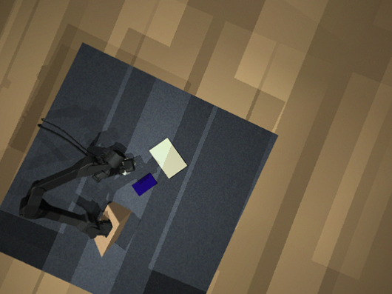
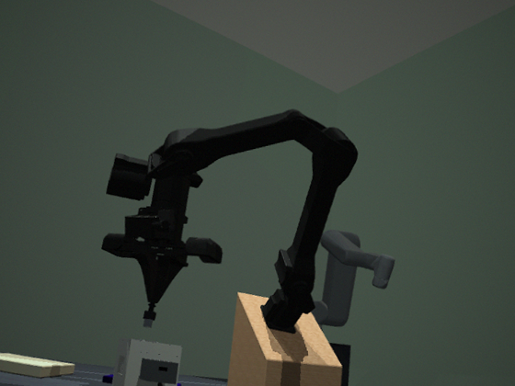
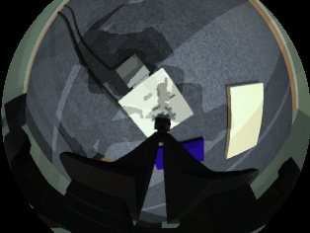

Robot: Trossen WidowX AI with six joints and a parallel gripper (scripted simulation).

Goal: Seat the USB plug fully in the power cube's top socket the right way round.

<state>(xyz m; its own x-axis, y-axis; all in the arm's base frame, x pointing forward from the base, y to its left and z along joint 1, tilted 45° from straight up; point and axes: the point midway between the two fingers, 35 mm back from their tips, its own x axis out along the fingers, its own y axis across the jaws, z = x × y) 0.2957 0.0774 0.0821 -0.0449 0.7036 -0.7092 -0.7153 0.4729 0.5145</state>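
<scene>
My gripper (image 2: 152, 303) (image 3: 161, 136) is shut on the USB plug (image 2: 148, 316) (image 3: 162, 122). The plug is black with a light metal end that points down, slightly tilted. It hangs out of the socket, with a visible gap above the white power cube (image 2: 152, 348) (image 3: 143, 111). In the wrist view the plug overlaps the near part of the cube's top, where slots and shadows show. The top socket cannot be made out clearly, and the plug's way round cannot be told. In the top view the arm mostly hides the cube.
A grey adapter (image 2: 157, 371) (image 3: 131, 72) with dark cables sits against the cube's side. A blue box (image 1: 144, 184) (image 3: 193, 149) and a cream slab (image 1: 168, 158) (image 2: 29, 363) (image 3: 245, 118) lie nearby. The arm's wooden wedge base (image 1: 122, 214) (image 2: 245, 357) stands on the dark table (image 1: 211, 196).
</scene>
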